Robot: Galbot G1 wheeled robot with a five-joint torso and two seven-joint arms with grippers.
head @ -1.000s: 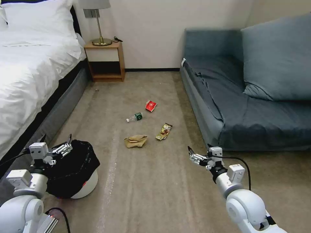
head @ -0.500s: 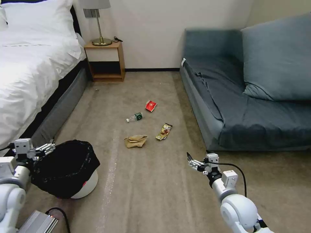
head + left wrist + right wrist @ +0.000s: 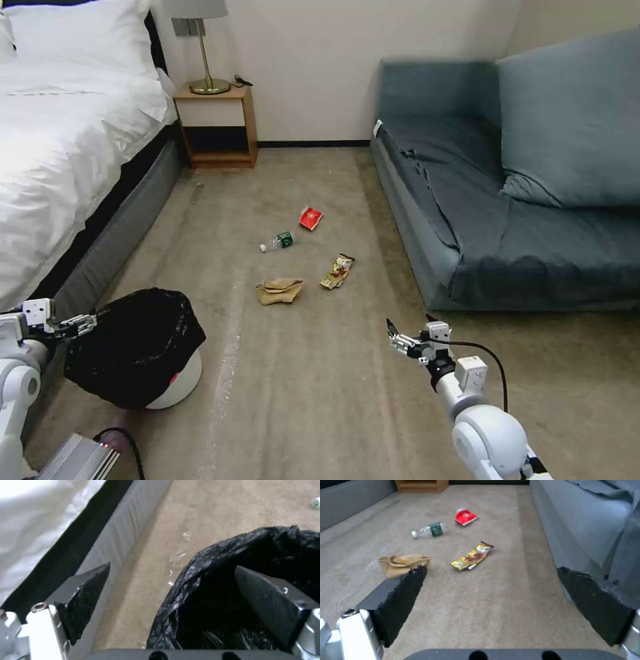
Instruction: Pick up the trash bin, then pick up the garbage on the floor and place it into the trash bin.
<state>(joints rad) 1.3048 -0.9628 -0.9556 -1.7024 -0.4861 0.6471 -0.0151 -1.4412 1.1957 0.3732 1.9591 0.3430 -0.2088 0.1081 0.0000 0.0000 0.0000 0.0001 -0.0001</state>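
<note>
Now the first step is in hand: the left gripper (image 3: 171, 590) is wide open astride the rim of the trash bin (image 3: 137, 343), which stands on the carpet beside the bed (image 3: 60, 153). Next it needs to close on that rim. The right gripper (image 3: 395, 335) hangs open and empty; the garbage (image 3: 303, 257) lies mid-carpet, well apart.

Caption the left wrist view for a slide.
Open left gripper straddling the trash bin rim beside the bed.

High head view over carpet (image 3: 320, 387); 2 low wrist views, right one sharing the litter.
</note>
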